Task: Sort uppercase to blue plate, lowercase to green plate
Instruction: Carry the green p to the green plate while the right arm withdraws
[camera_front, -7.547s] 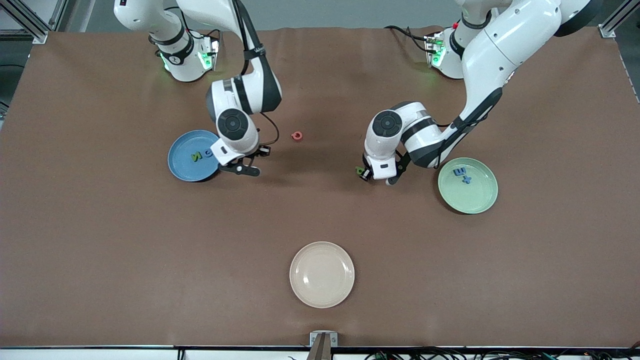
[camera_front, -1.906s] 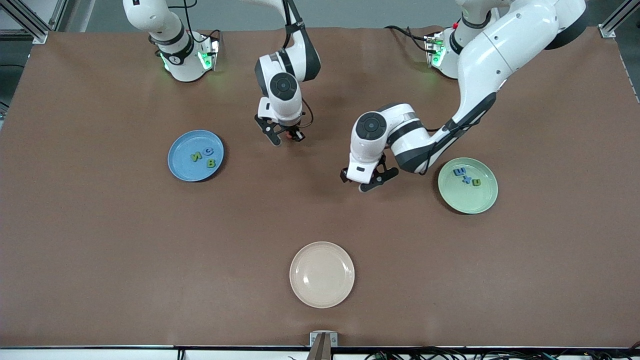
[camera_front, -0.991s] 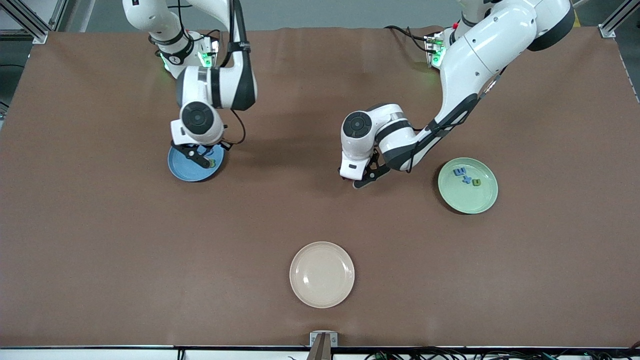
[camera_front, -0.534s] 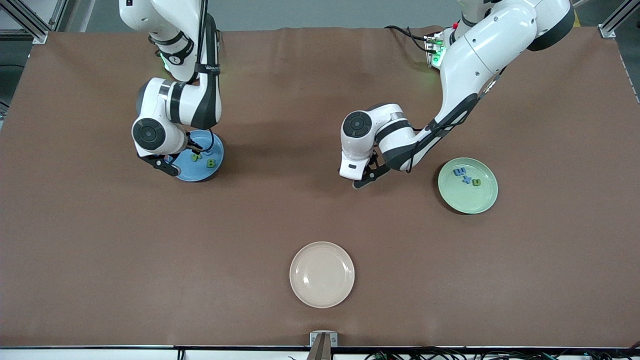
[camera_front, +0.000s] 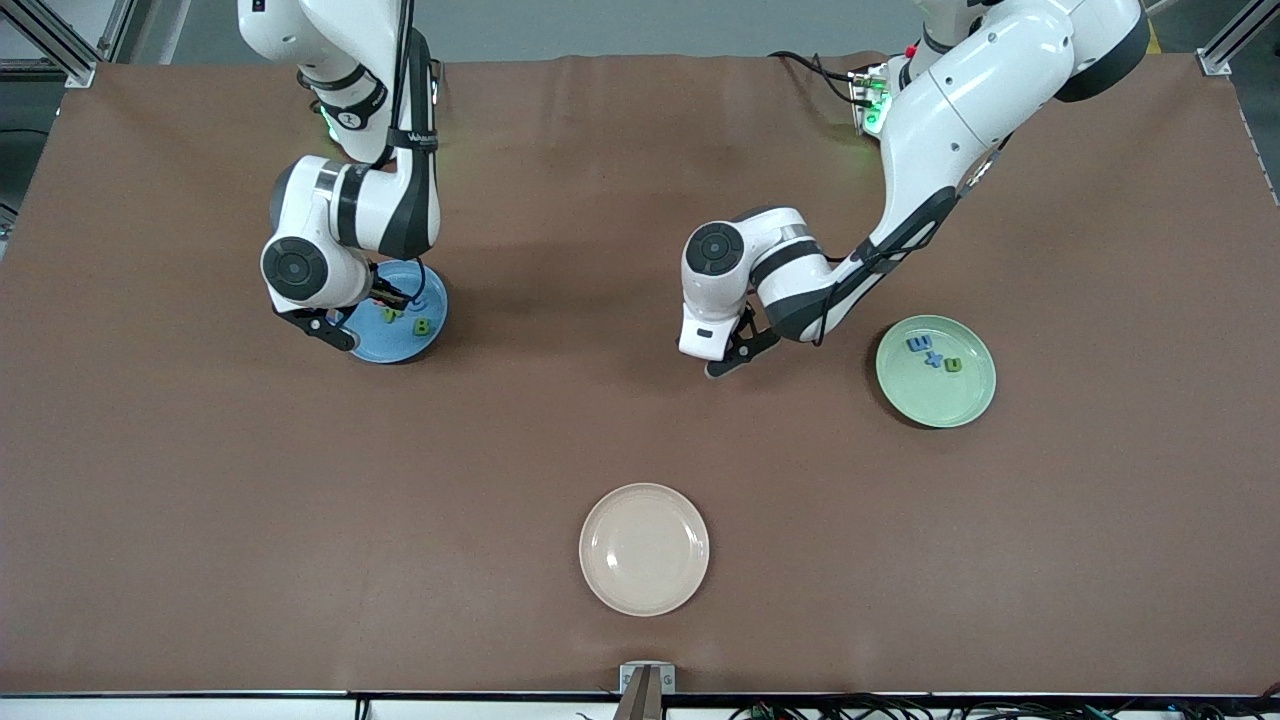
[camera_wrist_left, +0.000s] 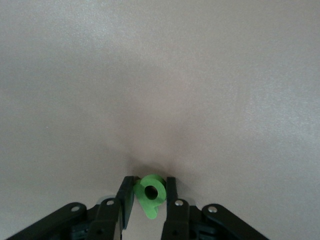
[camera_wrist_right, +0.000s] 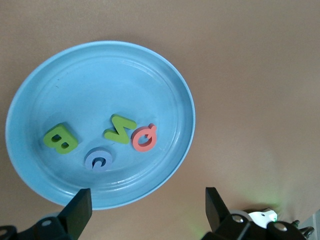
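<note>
Green p pinched in left hand; right hand wide over blue plate

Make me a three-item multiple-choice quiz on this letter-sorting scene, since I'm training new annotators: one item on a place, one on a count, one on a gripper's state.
1. Where does the red Q lie?
A. on the cream plate
B. on the blue plate
C. on the bare table

2. How many letters lie on the green plate?
A. three
B. one
C. five

3. What is the left gripper doing?
A. standing wide open
B. shut on nothing
C. pinching the green p

Answers: 1 B, the right wrist view shows it beside N, C and B; 2 A, the front view shows three there; 3 C, the fingers press the p's sides.
</note>
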